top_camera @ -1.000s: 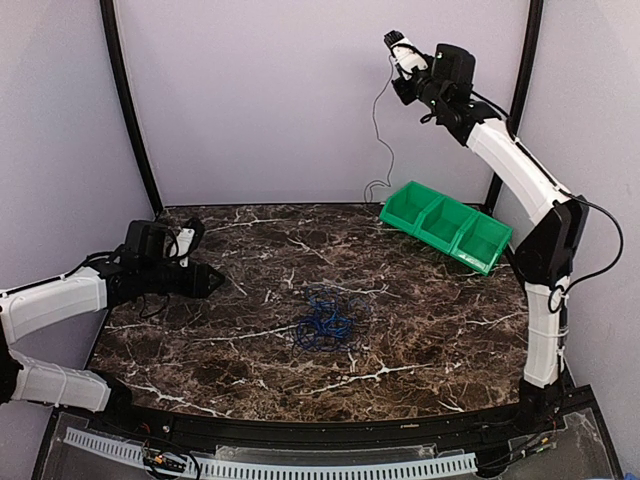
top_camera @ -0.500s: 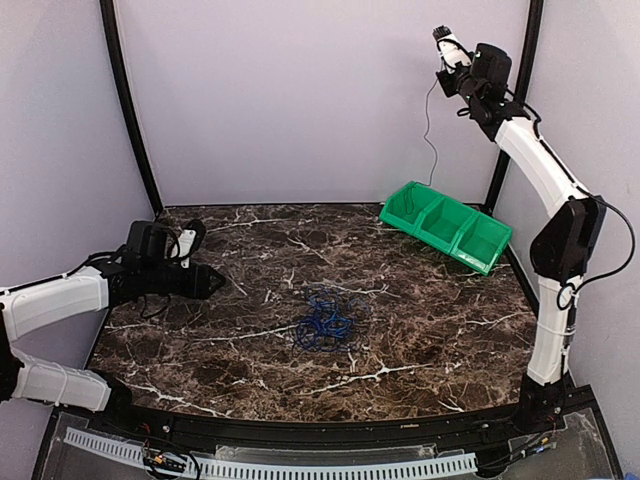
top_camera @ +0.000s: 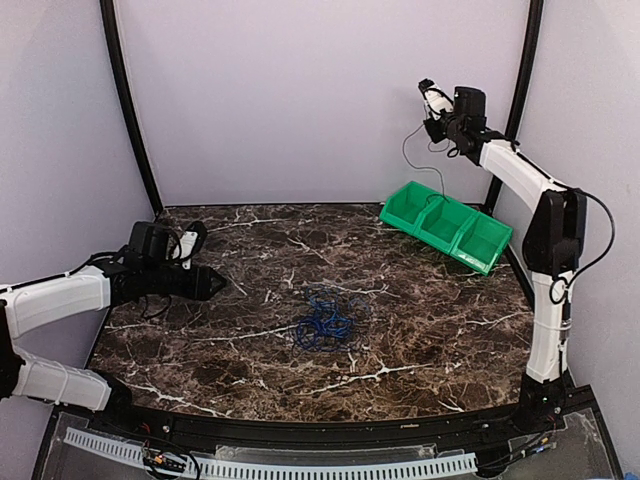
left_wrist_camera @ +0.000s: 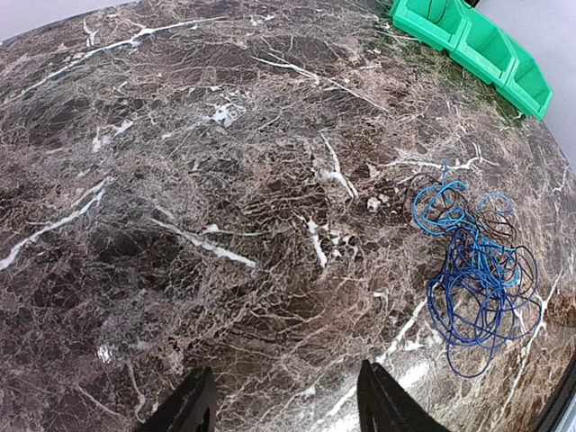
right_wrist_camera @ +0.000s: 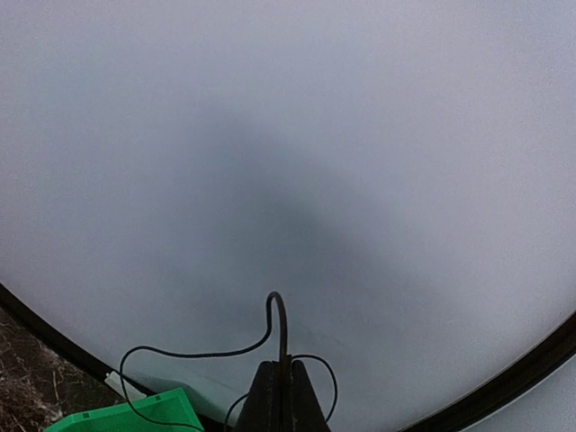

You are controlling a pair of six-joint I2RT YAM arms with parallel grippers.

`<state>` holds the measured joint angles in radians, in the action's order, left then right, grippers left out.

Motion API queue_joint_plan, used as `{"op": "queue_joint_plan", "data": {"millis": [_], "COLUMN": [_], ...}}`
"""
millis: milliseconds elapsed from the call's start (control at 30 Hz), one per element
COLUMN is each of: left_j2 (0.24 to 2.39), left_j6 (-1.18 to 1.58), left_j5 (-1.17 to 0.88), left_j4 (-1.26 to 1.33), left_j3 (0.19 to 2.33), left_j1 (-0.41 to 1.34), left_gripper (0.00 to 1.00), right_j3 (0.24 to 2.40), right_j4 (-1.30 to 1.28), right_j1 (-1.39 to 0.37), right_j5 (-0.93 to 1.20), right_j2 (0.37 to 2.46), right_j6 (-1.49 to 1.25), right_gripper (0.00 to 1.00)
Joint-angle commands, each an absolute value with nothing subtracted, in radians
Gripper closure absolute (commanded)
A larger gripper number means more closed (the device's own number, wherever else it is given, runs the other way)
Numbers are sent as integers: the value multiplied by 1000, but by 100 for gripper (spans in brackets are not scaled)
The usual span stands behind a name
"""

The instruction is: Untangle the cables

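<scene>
While blue cables (top_camera: 325,322) lie clumped, right hand (right_wrist_camera: 282,367) pinches black cable (right_wrist_camera: 284,328).

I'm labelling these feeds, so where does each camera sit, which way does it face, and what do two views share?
Top external: above, behind the robot, looking down on the table; left arm and right arm show.
Left wrist: on the low left arm, facing across the table at the blue cables; open jaws' tips show.
Right wrist: raised high, facing the back wall; shut jaws pinching a black cable show.
Shared: the green bin in all three.
</scene>
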<state>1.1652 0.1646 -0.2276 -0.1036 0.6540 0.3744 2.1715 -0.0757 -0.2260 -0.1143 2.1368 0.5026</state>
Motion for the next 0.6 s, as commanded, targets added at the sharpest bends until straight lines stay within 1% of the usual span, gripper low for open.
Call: {"op": "queue_joint_plan", "data": {"millis": [0, 200, 333, 567], "left_j2": [1176, 1197, 1207, 1214], "left_j6": [165, 162, 160, 162], "left_j5": [-240, -242, -245, -251], "left_j4": [-107, -112, -115, -119], "left_j3": [653, 662, 668, 669], "left_j1": [377, 377, 377, 377], "left_gripper": [44, 44, 44, 44], "right_j3": [2186, 2189, 2231, 2312], "right_j4": [-71, -103, -138, -148], "right_j1": [-222, -224, -225, -236], "right_j5": [-7, 143, 215, 219], "right_j2": [2137, 2113, 2110, 2119], "right_j6": [445, 450, 448, 444], "right_gripper": [100, 100, 100, 100]}}
